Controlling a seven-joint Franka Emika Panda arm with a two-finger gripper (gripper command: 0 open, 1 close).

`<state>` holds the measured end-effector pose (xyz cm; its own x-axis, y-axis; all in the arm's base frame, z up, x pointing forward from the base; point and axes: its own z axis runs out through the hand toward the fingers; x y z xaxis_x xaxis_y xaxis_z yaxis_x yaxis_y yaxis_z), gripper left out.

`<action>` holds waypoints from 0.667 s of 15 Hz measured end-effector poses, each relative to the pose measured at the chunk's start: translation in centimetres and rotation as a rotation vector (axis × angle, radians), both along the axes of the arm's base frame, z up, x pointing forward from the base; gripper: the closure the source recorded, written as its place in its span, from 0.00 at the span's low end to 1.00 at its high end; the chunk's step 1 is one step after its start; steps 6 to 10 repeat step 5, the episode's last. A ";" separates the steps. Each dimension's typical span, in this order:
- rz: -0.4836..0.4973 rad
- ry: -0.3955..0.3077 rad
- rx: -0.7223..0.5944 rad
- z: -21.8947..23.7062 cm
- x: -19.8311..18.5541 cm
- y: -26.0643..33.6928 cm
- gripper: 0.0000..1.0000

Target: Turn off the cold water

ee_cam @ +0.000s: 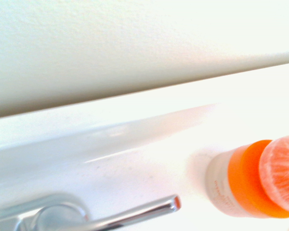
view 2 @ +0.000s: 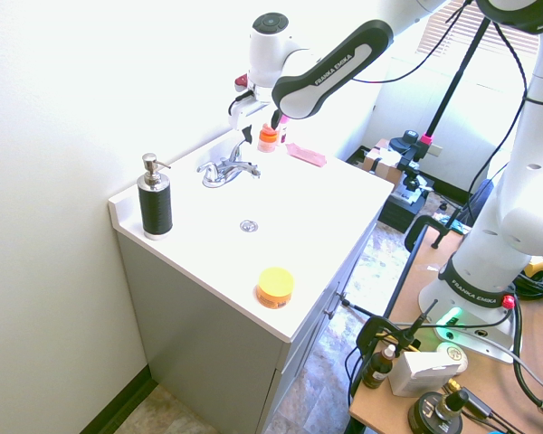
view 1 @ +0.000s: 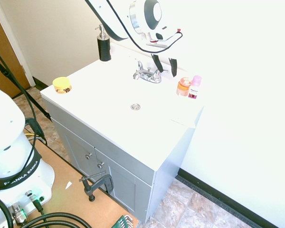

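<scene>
The cold water's tap, a small chrome faucet (view 1: 147,74) (view 2: 228,169), stands at the back of the white basin with a lever handle on each side. My gripper (view 1: 165,65) (view 2: 261,128) hangs open just above and behind the handle on the orange bottle's side, its two black fingers apart and touching nothing. The wrist view shows that lever handle (ee_cam: 135,215) close by, pointing toward the orange bottle (ee_cam: 255,185). I cannot make out a stream of water in any view.
A black pump bottle (view 1: 103,46) (view 2: 154,206) stands at the far end of the counter. An orange bottle (view 1: 183,87) (view 2: 269,136) and a pink bottle (view 1: 195,86) sit beside the gripper. A yellow tub (view 1: 61,85) (view 2: 275,287) sits near the front edge. The wall lies right behind.
</scene>
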<state>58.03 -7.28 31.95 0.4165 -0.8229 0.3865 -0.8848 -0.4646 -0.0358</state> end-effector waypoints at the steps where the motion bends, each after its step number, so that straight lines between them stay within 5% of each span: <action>1: 0.015 0.005 0.027 0.6 -1.0 0.6 0.00; 5: 0.069 0.027 0.122 2.9 -7.0 3.0 0.00; 10: 0.069 0.027 0.122 2.9 -7.0 3.0 0.00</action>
